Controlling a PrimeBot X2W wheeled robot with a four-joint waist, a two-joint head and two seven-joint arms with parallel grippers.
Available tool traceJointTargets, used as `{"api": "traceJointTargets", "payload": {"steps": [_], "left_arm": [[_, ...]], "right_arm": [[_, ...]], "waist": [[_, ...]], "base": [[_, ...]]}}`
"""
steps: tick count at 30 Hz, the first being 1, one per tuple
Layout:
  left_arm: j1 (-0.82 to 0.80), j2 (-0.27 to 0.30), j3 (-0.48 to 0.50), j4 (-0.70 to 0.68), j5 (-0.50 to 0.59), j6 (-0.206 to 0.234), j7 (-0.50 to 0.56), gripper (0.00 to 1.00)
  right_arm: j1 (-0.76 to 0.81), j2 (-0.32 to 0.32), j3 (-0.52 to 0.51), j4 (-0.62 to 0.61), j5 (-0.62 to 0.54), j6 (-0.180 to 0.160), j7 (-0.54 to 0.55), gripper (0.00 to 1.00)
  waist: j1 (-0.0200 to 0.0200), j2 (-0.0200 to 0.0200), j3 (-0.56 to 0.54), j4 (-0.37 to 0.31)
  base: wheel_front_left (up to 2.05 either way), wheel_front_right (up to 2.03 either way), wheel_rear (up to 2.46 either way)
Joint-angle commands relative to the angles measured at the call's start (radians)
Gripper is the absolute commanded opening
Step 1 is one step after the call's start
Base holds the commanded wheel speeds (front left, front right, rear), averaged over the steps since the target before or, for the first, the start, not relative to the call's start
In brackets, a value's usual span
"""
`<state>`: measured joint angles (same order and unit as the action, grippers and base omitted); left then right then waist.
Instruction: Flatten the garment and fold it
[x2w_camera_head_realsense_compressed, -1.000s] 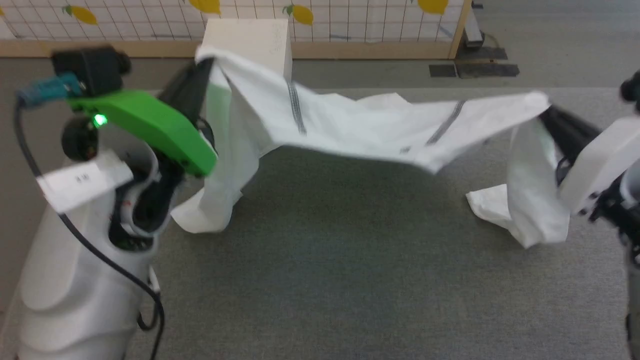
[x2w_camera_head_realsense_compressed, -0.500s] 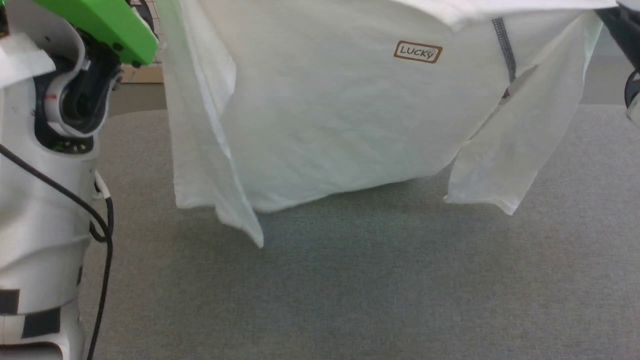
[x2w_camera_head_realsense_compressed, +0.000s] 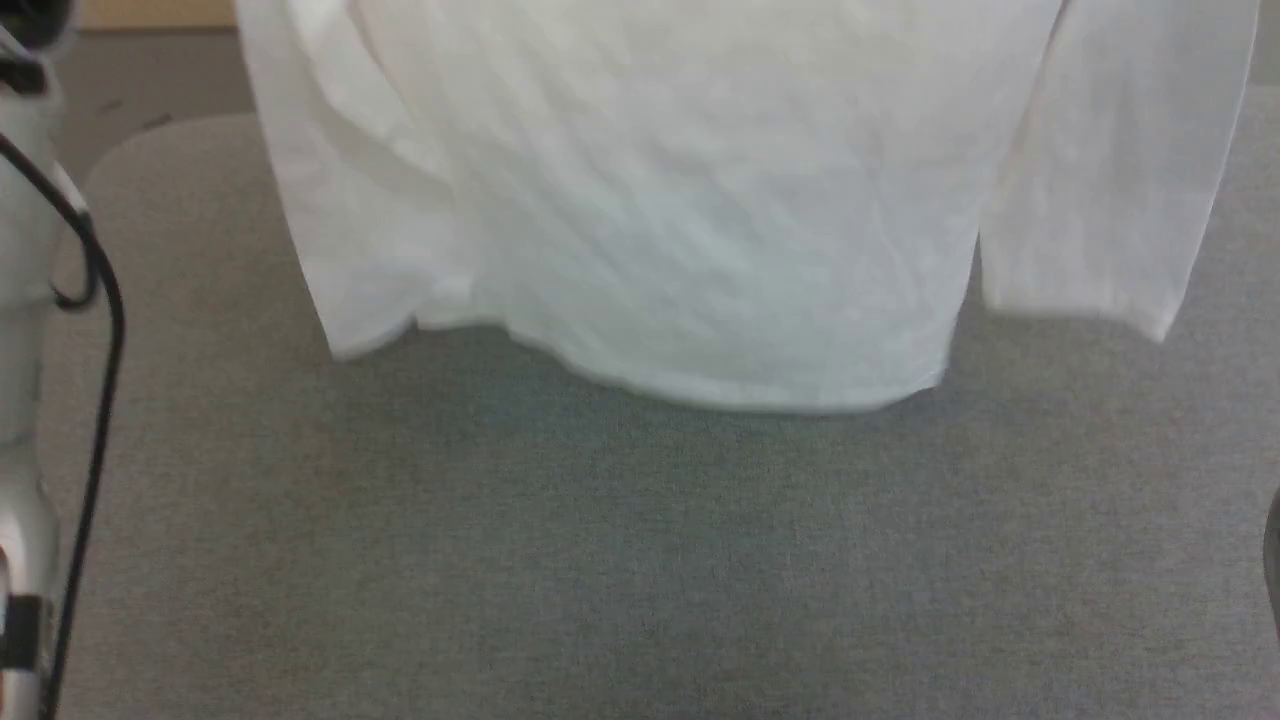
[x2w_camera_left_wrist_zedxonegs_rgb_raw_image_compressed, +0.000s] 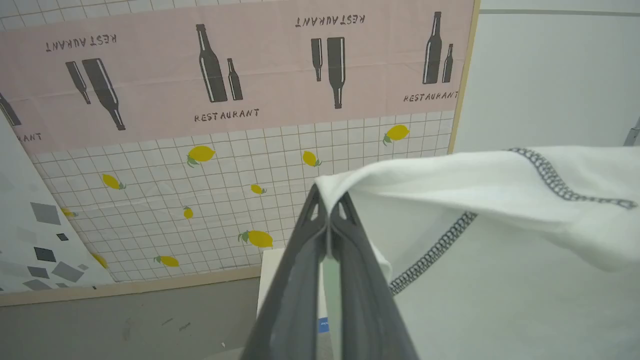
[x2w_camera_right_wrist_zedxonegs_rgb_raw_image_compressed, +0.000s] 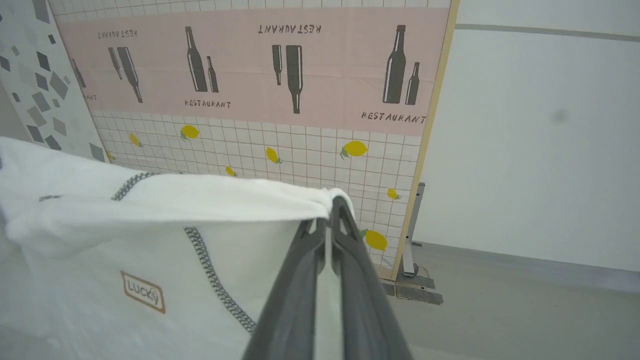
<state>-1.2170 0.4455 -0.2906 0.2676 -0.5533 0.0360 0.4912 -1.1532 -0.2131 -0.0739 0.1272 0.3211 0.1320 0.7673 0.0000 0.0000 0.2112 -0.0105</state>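
One white T-shirt (x2w_camera_head_realsense_compressed: 650, 200) hangs over the grey carpet (x2w_camera_head_realsense_compressed: 640, 560), its upper part cut off in the head view. Two grippers hold it up: the left gripper (x2w_camera_left_wrist_zedxonegs_rgb_raw_image_compressed: 327, 195) and the right gripper (x2w_camera_right_wrist_zedxonegs_rgb_raw_image_compressed: 335, 205) are each clamped on a shoulder edge. Far behind stands a lemon-patterned wall panel (x2w_camera_left_wrist_zedxonegs_rgb_raw_image_compressed: 200, 165). A white box (x2w_camera_left_wrist_zedxonegs_rgb_raw_image_compressed: 280, 280) is half hidden behind the left fingers.

garment (x2w_camera_head_realsense_compressed: 700, 200) over mat (x2w_camera_head_realsense_compressed: 640, 560); left gripper (x2w_camera_left_wrist_zedxonegs_rgb_raw_image_compressed: 328, 200) at garment's left upper corner; right gripper (x2w_camera_right_wrist_zedxonegs_rgb_raw_image_compressed: 333, 212) at right corner; panel (x2w_camera_left_wrist_zedxonegs_rgb_raw_image_compressed: 200, 175) behind garment
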Motion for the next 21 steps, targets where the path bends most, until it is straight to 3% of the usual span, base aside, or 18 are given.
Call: {"api": "traceJointTargets", "payload": {"steps": [1, 5, 12, 15, 21], "left_arm": [[-0.062, 0.013, 0.000, 0.021, 0.023, 0.000, -0.005, 0.00], [-0.206, 0.022, 0.000, 0.087, 0.072, -0.003, -0.060, 0.00], [-0.370, 0.004, 0.009, 0.215, 0.129, -0.002, -0.260, 0.00], [-0.387, -0.012, 0.005, 0.265, 0.136, -0.009, -0.327, 0.00], [-0.359, -0.030, -0.010, 0.366, 0.122, -0.045, -0.387, 0.00]], "right_arm": [[-0.065, 0.007, 0.005, 0.029, -0.024, -0.001, -0.031, 0.00], [-0.225, 0.019, 0.013, 0.128, -0.097, -0.001, -0.122, 0.00], [-0.418, 0.033, -0.009, 0.267, -0.207, -0.001, -0.358, 0.00], [-0.447, 0.040, -0.015, 0.318, -0.227, -0.001, -0.426, 0.00], [-0.413, 0.029, 0.020, 0.402, -0.207, -0.001, -0.458, 0.00]], "waist": [[0.0000, 0.0000, 0.150, -0.030], [0.0000, 0.0000, 0.252, -0.044], [0.0000, 0.0000, 0.343, -0.041], [0.0000, 0.0000, 0.365, -0.034], [0.0000, 0.0000, 0.387, -0.014]], "base": [[0.00, 0.00, 0.00], [0.00, 0.00, 0.00], [0.00, 0.00, 0.00], [0.00, 0.00, 0.00], [0.00, 0.00, 0.00]]}}
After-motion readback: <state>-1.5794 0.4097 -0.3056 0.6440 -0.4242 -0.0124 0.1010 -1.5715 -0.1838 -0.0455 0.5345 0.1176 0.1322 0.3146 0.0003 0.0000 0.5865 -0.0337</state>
